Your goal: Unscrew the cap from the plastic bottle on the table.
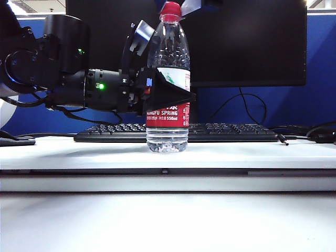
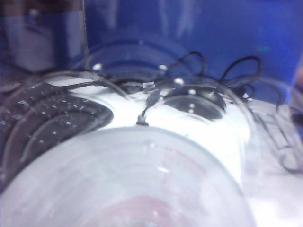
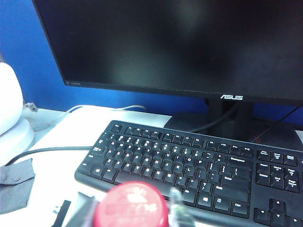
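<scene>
The plastic bottle (image 1: 168, 84) stands upright a little left of centre in the exterior view, on the table (image 1: 252, 155), just in front of a black keyboard (image 1: 231, 132). Its red cap (image 1: 170, 11) is on the neck at the top edge of the frame. Behind it a dark monitor (image 1: 247, 42) fills the upper middle, against a blue partition (image 1: 320, 73).

The left gripper (image 1: 167, 94) comes in from the left of that frame and is clamped around the bottle's labelled middle; its black fingers (image 1: 173, 92) wrap the front of the label and hide part of the logo. In the left wrist view the clear bottle body (image 2: 123, 175) fills the lower frame, blurred, with cables (image 2: 236, 71) and the keyboard visible through and beyond it.

The right gripper (image 1: 181, 6) sits at the very top of the exterior frame, right at the cap, mostly cut off. In the right wrist view the cap (image 3: 130, 204) lies at the bottom centre with a pale finger (image 3: 179, 210) just beside it; I cannot tell whether the jaws have closed on it. Beyond are the keyboard (image 3: 189, 165), the monitor (image 3: 189, 42), and a grey cloth (image 3: 14, 184) at the lower left.
</scene>
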